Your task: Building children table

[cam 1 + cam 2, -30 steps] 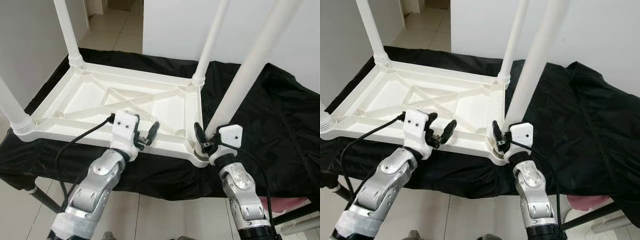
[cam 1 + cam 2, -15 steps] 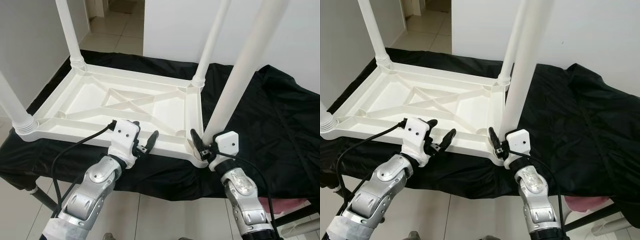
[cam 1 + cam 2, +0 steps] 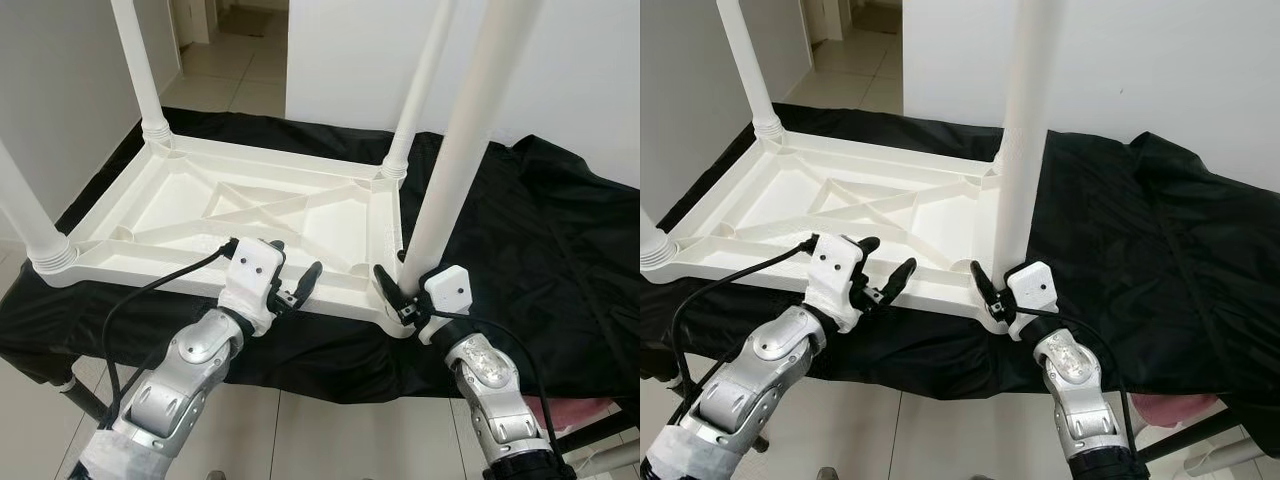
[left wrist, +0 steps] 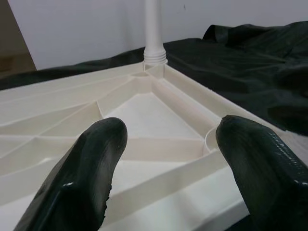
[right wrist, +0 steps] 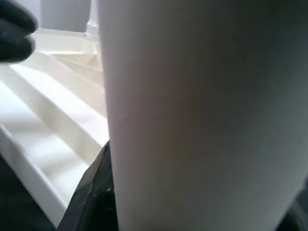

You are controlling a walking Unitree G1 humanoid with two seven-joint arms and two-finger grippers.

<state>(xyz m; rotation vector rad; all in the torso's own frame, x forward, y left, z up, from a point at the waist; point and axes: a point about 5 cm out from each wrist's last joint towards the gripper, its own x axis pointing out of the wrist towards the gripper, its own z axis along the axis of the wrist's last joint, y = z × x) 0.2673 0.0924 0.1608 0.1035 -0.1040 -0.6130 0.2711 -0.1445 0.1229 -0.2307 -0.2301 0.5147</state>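
On black cloth (image 3: pixel 520 230), upturned white table (image 3: pixel 250 205); left jaws (image 3: pixel 293 279) released, right jaws (image 3: pixel 400 290) grasping leg (image 3: pixel 460 150).

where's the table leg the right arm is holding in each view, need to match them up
Left eye view: the leg rises right of centre, its foot at the tabletop's near right corner, gripped by the right tool.
Right eye view: the same leg stands about centre, above the right tool.
Left wrist view: not in it; the leg seen there is the far right leg.
Right wrist view: the big white surface across the picture.
Shared landmark: the far right leg.
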